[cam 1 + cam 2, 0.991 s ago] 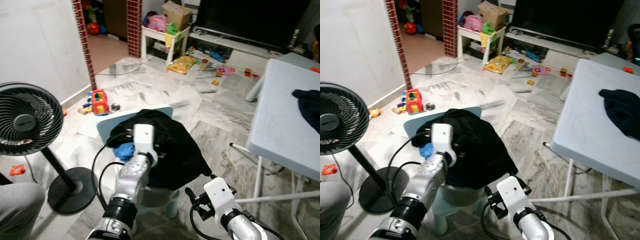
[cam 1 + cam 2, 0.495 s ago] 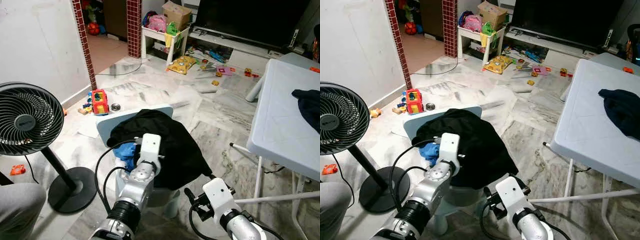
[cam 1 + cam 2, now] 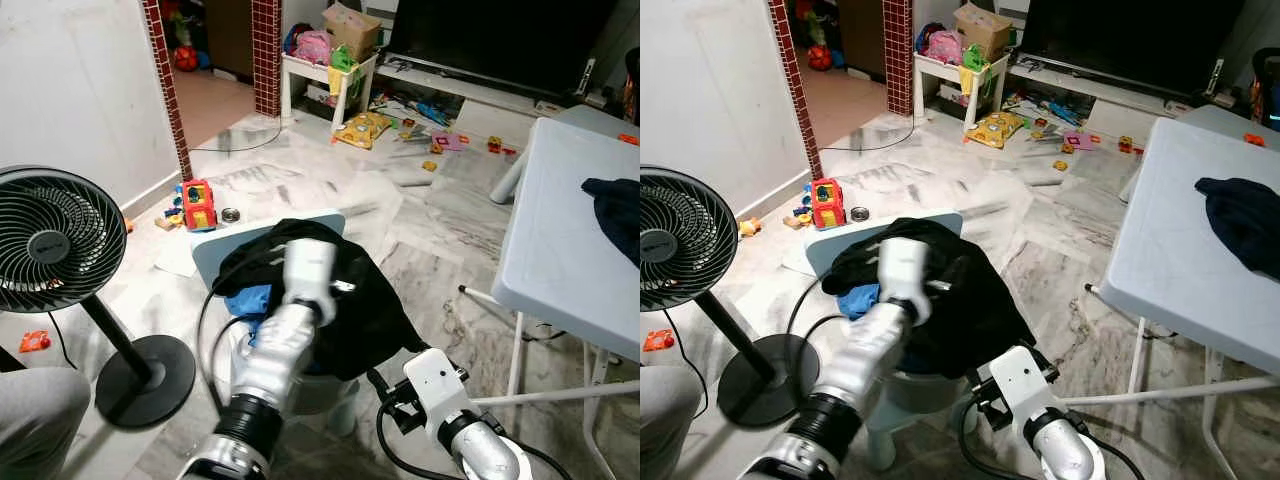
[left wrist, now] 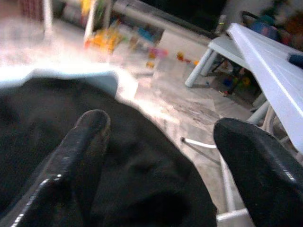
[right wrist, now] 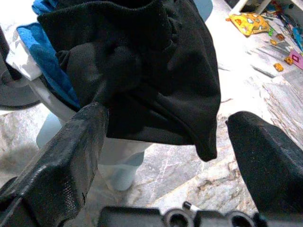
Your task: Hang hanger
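Over the small chair, the left tool (image 4: 156, 137) hangs spread and empty above the black garment (image 3: 360, 300); the right tool (image 5: 175, 137) waits low, also spread. No hanger is discernible, so a grab may catch only cloth and drag the pile off.

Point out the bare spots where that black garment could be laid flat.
The white folding table is mostly bare, from its near edge up to the dark cloth at its far right. The marble floor between chair and table is open. The chair is crowded, heaped with the black garment and a blue cloth.
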### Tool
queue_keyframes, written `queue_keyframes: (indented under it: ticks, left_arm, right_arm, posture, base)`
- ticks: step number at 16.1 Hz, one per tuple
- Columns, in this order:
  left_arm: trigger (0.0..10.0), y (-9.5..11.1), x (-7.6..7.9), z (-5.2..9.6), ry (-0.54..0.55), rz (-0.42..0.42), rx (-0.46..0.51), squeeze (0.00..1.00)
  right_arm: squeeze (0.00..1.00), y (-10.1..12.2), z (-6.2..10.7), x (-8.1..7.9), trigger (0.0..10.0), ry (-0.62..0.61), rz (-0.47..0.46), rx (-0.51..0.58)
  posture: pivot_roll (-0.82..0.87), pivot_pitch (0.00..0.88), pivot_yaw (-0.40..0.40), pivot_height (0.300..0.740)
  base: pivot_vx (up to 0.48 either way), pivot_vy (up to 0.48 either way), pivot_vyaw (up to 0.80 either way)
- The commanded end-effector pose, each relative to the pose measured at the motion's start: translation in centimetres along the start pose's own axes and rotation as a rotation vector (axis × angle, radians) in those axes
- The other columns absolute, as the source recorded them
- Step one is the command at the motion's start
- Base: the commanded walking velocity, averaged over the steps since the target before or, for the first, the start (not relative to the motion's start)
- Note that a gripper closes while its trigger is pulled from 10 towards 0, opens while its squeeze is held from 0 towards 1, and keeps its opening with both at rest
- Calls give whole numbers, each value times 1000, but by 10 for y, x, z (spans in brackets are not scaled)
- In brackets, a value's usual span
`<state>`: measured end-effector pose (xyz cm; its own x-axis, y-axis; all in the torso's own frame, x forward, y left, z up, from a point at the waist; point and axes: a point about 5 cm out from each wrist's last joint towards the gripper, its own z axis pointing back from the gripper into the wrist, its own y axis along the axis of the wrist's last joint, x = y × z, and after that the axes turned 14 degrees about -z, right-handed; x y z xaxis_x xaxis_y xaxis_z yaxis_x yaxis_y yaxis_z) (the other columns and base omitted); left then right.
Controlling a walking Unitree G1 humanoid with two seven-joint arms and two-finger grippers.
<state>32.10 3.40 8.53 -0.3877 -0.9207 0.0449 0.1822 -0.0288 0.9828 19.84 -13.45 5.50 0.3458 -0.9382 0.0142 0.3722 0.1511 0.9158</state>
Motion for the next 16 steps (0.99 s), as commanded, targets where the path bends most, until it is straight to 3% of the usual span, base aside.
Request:
queue_keyframes:
  ticks: [1, 4, 6, 11, 16]
  left_arm:
    - [10000, 27, 55, -10, -143, 140, 42, 1000]
    - [10000, 17, 69, -4, -212, 236, -46, 1000]
    - [10000, 7, 71, 0, -250, 290, -134, 1000]
    - [10000, 19, 75, 0, -253, 250, -125, 1000]
    - [10000, 15, 90, 5, -315, 303, -212, 1000]
  right_arm:
    - [0, -2, -1, 2, 10000, 0, 9, -10]
    - [0, -2, -2, 2, 10000, 13, 21, -15]
    - [0, 1, -5, 4, 10000, 14, 26, -11]
    - [0, 3, -12, 5, 10000, 26, 39, -6]
    - [0, 7, -19, 7, 10000, 43, 62, 3]
  posture:
    - [11, 0, -83, 740]
    - [17, 0, -87, 740]
    - [25, 0, -86, 740]
    - [46, 0, -90, 740]
    - [47, 0, -92, 740]
  base:
    - [0, 0, 0]
    - [0, 0, 0]
    - [0, 0, 0]
    - [0, 0, 0]
    - [0, 0, 0]
